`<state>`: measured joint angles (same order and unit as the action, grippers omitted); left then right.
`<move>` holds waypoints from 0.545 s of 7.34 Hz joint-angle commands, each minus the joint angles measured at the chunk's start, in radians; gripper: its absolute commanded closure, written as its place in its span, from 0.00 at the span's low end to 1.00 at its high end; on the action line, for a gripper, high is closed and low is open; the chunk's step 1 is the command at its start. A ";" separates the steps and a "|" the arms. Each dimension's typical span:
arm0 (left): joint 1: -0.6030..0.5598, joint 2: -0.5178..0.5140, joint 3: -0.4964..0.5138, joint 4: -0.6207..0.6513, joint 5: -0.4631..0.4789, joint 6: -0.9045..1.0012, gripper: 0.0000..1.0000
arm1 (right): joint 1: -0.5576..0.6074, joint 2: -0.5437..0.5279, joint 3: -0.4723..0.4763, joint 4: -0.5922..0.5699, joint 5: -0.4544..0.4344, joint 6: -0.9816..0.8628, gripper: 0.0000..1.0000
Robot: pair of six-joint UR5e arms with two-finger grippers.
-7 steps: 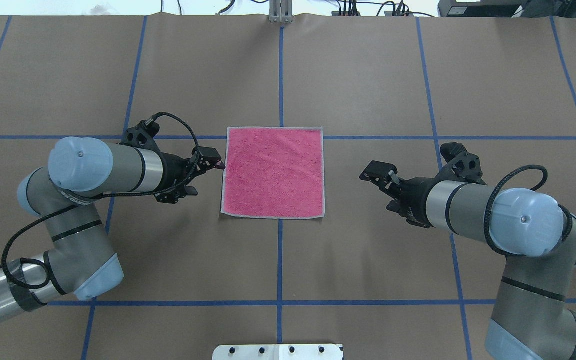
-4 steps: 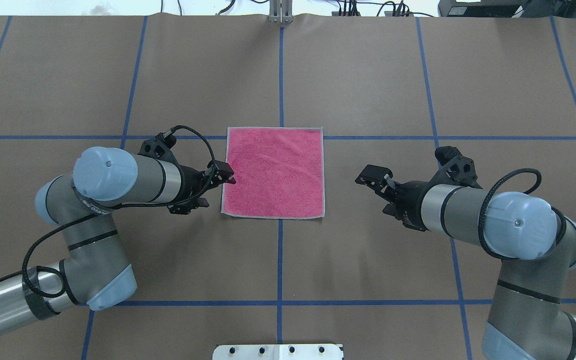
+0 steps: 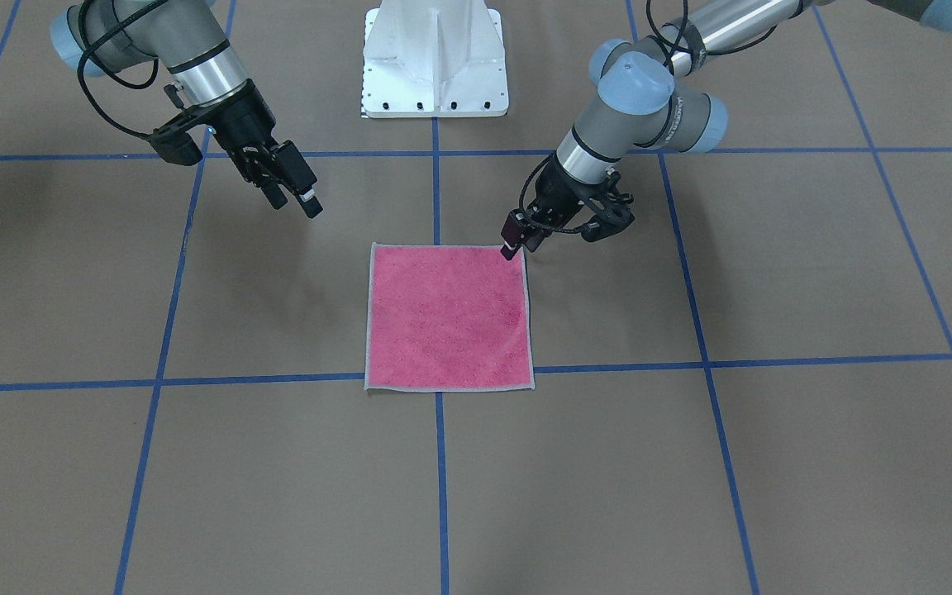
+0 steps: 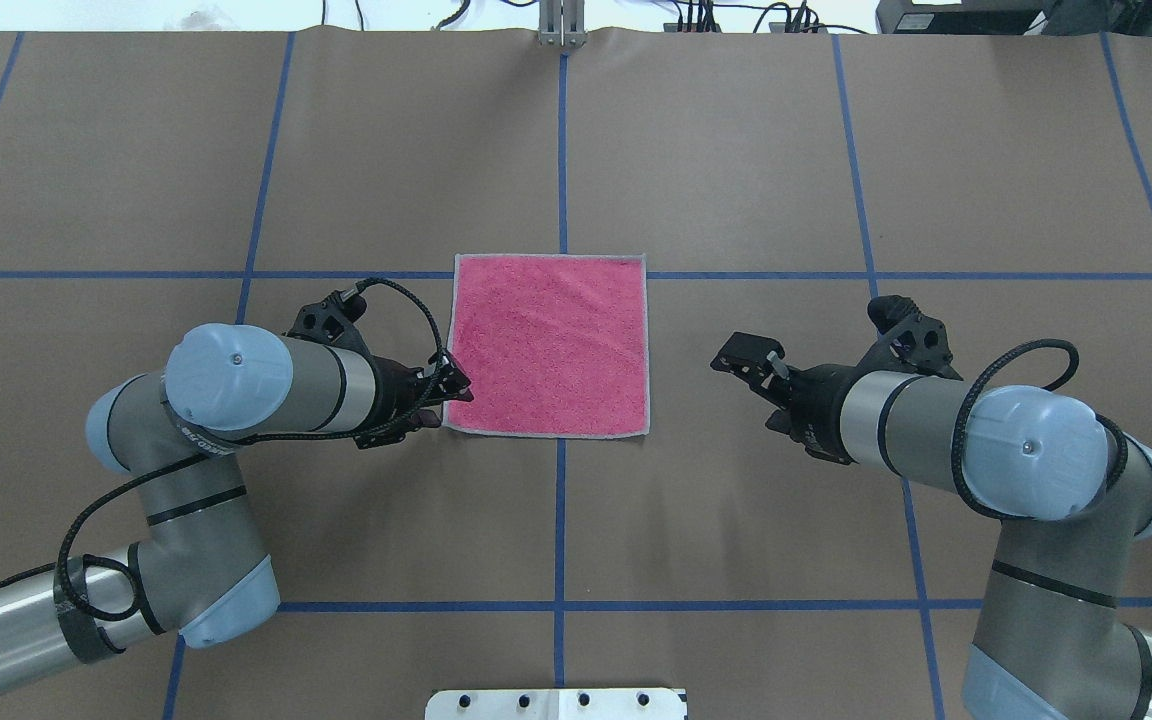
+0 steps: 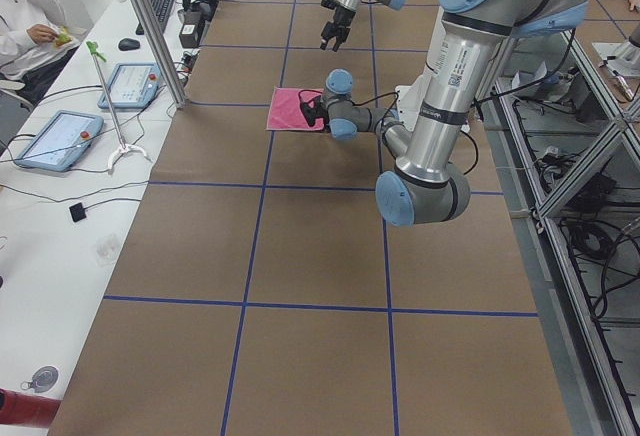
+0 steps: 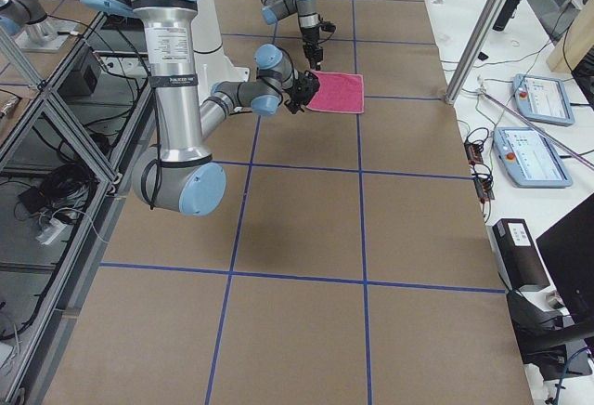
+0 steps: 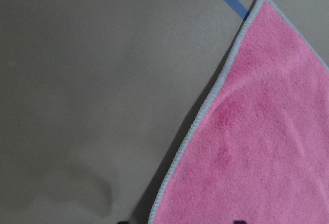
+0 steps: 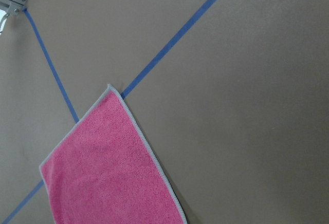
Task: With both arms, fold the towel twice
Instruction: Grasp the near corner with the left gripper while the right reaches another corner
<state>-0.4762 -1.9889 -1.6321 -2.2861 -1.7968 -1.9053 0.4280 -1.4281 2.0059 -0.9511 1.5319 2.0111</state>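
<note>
From behind the robot, the left gripper (image 4: 441, 398) is at the 7 o'clock corner of the towel (image 4: 548, 346), its jaws parted, one tip over the pink cloth and one over the table (image 4: 736, 150). The right gripper (image 3: 295, 207) hovers well apart at the towel's 3 o'clock, its jaws also wide. Farther on, the towel lies flat at the table's middle, pink face up.

The table (image 4: 736, 150) is covered in brown paper and is divided into squares by blue tape lines (image 4: 561, 140). On the white bench (image 5: 60, 216) beside it, a tablet (image 5: 57, 140), a mouse (image 5: 129, 44) and a keyboard (image 5: 160, 8) are laid. A person (image 5: 25, 16) is seated at its far end.
</note>
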 commanded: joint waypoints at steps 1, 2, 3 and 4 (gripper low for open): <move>0.005 0.007 0.000 0.001 0.000 0.002 0.51 | 0.000 0.000 -0.001 0.000 0.001 0.000 0.01; 0.007 0.007 0.000 0.001 0.000 0.002 0.57 | 0.000 0.000 -0.001 0.000 0.001 0.000 0.01; 0.007 0.007 0.000 0.001 0.000 0.002 0.57 | 0.000 0.000 -0.001 0.000 0.001 0.000 0.01; 0.011 0.007 0.000 0.001 0.000 0.002 0.59 | 0.000 0.000 -0.001 0.000 0.001 0.000 0.01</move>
<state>-0.4685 -1.9822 -1.6321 -2.2856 -1.7963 -1.9038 0.4280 -1.4281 2.0049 -0.9511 1.5325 2.0111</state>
